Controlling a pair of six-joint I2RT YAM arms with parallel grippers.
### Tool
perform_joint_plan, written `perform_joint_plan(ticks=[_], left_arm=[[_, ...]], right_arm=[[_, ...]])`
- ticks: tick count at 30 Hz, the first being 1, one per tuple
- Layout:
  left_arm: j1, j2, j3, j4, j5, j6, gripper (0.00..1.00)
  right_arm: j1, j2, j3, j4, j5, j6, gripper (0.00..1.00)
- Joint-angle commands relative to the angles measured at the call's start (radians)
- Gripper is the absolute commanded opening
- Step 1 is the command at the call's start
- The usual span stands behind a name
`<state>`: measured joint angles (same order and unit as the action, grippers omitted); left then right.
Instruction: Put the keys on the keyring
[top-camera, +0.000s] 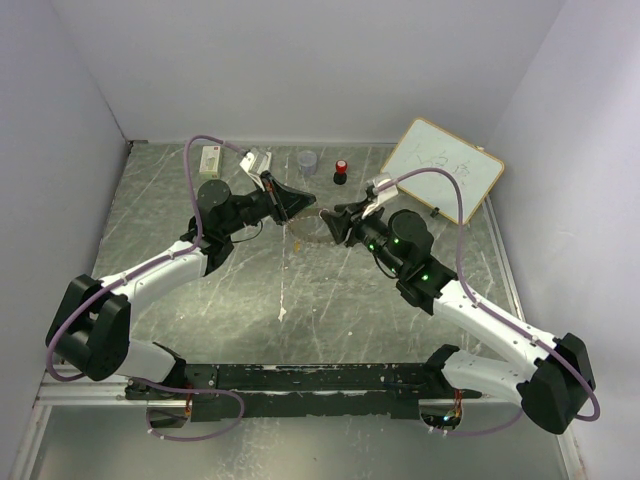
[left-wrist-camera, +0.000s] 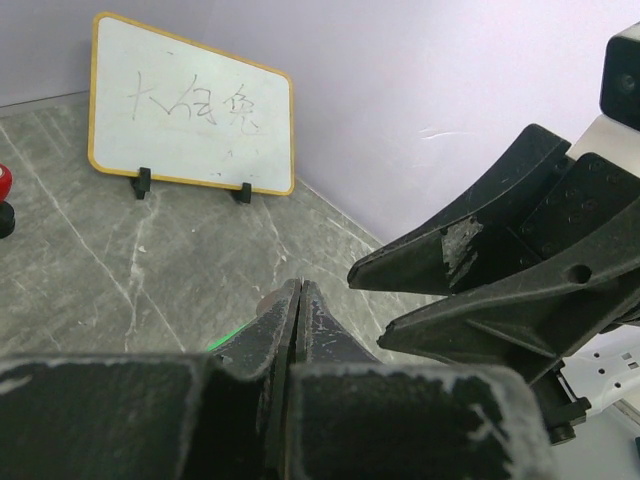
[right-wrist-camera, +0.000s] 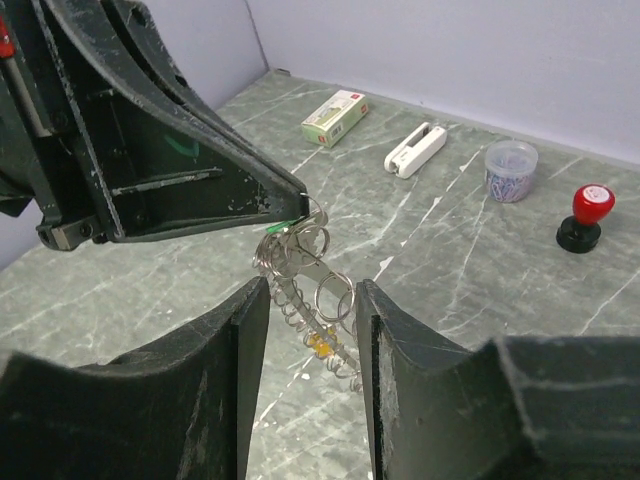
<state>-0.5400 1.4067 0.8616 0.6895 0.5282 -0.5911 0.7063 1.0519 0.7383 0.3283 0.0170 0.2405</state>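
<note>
My left gripper (top-camera: 298, 205) is shut at its tips, with the green key head (right-wrist-camera: 277, 229) showing as a sliver there. The silver ridged keyring (right-wrist-camera: 291, 313) hangs from those tips above the table, along with several small split rings. The yellow-orange key (right-wrist-camera: 321, 344) dangles low in the bunch. My right gripper (right-wrist-camera: 311, 290) is open, its fingers either side of the hanging keyring without touching it. In the top view the right gripper (top-camera: 336, 222) faces the left one over the keyring (top-camera: 310, 233). In the left wrist view the left gripper (left-wrist-camera: 298, 288) is pressed shut.
A whiteboard (top-camera: 445, 168) stands at the back right. A red-capped black knob (top-camera: 341, 172), a small grey cup (top-camera: 307, 162), a white stapler (top-camera: 257, 159) and a small box (top-camera: 210, 160) line the back edge. Walls enclose the table.
</note>
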Motion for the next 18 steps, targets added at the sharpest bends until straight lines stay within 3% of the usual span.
perform_joint_plan(ticks=[1, 18], left_arm=[[0.005, -0.007, 0.043, 0.031, -0.006, -0.002, 0.07], [0.005, -0.021, 0.039, 0.024, 0.009, 0.008, 0.07]], right_arm=[[-0.004, 0.009, -0.001, -0.009, -0.061, -0.078, 0.40], [-0.026, 0.026, 0.006, -0.004, 0.027, -0.094, 0.40]])
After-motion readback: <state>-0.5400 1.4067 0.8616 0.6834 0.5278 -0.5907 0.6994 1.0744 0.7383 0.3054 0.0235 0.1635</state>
